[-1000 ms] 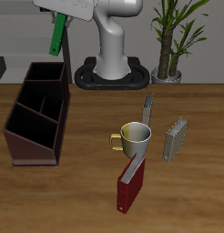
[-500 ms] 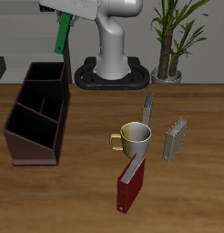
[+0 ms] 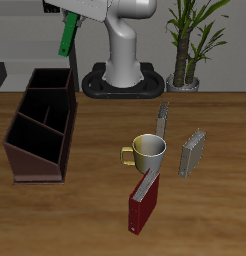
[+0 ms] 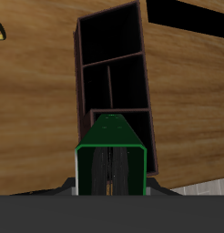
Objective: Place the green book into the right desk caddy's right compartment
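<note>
While held aloft, the task's book hangs clear of the table; details by item follow.
Green book: the green book hangs edge-on and slightly tilted, high above the table's back edge, above and behind the caddy; in the wrist view the green book fills the middle, its end seen between the fingers.
Gripper: the gripper is clamped on the book's upper end; in the wrist view the gripper has its fingers pressed against both green covers.
Right desk caddy: the right desk caddy stands on the table toward one side edge, well below the book and not touching it; its dividers split it into several open sections. In the wrist view the right desk caddy lies directly beyond the book, and its compartments are dark inside.
Table: the wooden table carries everything else.
Mug: the cream mug sits near the table's middle, handle toward the caddy.
Red book: the dark-red book stands nearer the front edge, just in front of the mug.
Grey books: one grey book stands just behind the mug; another grey book stands beside the mug, away from the caddy.
Robot base: the robot base rises at the back edge.
Plant: the potted plant stands beside the base.
</note>
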### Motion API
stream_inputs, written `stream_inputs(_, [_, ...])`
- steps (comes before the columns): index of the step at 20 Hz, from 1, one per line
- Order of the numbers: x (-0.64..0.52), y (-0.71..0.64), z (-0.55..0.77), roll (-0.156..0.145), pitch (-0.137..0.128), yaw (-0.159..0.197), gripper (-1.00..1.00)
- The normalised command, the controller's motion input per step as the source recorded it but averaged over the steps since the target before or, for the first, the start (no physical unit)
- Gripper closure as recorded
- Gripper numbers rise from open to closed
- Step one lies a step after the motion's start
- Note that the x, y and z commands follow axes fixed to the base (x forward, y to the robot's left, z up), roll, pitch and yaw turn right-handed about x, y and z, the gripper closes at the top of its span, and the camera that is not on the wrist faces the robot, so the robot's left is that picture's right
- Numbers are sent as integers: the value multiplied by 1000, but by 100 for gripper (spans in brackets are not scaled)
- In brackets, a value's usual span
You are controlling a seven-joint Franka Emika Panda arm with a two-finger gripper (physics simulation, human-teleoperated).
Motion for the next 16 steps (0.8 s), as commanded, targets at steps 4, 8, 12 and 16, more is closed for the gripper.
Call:
stream_inputs(4, [-8,-73,-65,-25,17,-24,100])
stream_inputs(8, [-43,-25,-4,-6,-11,2,100])
stream_inputs(12, [55,-151,-45,-22,7,-17,100])
stream_inputs(16, [109,-69,-72,-17,22,-24,100])
